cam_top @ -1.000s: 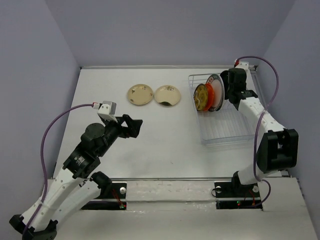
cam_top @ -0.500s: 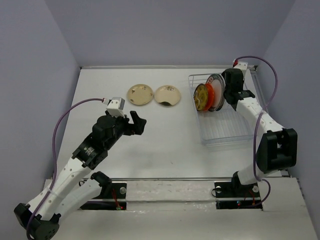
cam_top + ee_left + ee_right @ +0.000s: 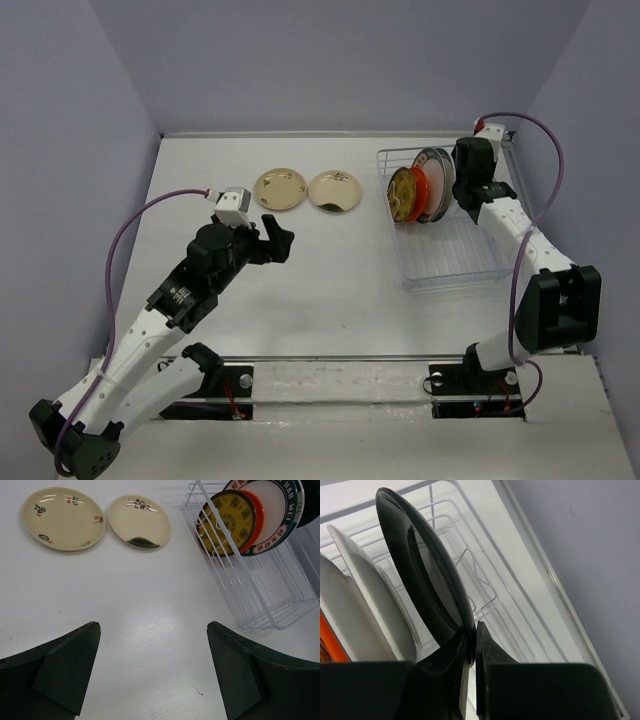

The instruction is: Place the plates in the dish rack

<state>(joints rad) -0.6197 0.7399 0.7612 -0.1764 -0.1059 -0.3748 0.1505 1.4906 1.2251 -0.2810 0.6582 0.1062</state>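
Two cream-gold plates lie flat on the table at the back; they also show in the left wrist view. The white wire dish rack holds upright an amber plate, an orange plate and a white teal-rimmed plate. My right gripper is shut on the rim of the glossy black plate, held upright over the rack beside two white plate backs. My left gripper is open and empty, above the table short of the cream-gold plates.
The rack stands at the right, near the right wall. Its near half holds no plates. The back wall runs just behind the cream-gold plates and the rack.
My left arm has reached forward and to the right, toward the cream-gold plates. My right gripper has shifted slightly right with the black plate still in it.
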